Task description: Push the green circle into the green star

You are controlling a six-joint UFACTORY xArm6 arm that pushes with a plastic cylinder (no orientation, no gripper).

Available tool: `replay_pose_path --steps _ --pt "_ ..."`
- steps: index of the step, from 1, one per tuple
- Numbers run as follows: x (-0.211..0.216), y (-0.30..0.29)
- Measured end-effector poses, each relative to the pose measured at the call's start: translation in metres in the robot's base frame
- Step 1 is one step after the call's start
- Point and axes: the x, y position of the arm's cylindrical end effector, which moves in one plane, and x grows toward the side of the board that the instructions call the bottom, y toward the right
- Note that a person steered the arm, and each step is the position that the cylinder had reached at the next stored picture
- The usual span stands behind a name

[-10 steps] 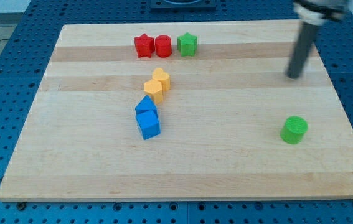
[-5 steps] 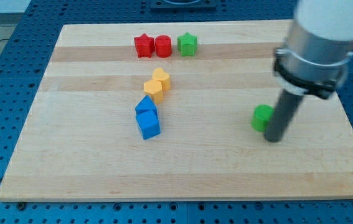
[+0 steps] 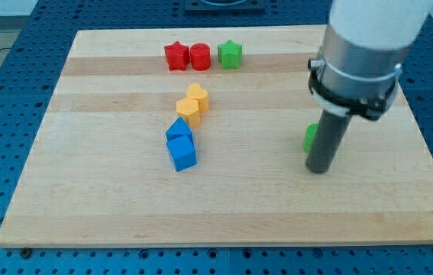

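Observation:
The green circle (image 3: 308,137) sits right of the board's middle, mostly hidden behind my rod; only its left edge shows. My tip (image 3: 318,169) rests on the board just below and right of it, touching or nearly touching. The green star (image 3: 230,54) stands near the view's top, well up and left of the circle.
A red star (image 3: 175,56) and a red cylinder (image 3: 200,56) stand left of the green star in a row. Two yellow blocks (image 3: 192,103) and two blue blocks (image 3: 179,143) cluster at the board's middle left. The wooden board (image 3: 109,198) lies on a blue perforated table.
My rod swept down and left to the green circle and pushed it from the lower right toward the view's left and slightly up.

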Motion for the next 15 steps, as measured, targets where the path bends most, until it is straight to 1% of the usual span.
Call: replay_pose_path --steps 1,3,5,6,7,8,9,10,11,12,14,15 --pt "-0.034 0.007" --pt "-0.047 0.024" --pt "-0.14 0.02" --pt "-0.144 0.019" --pt "-0.105 0.028" --pt "-0.085 0.016" --pt "-0.105 -0.014" --pt "-0.149 -0.016" --pt "-0.169 -0.017" --pt "-0.169 -0.016" --pt "-0.202 -0.016" --pt "-0.197 0.001"
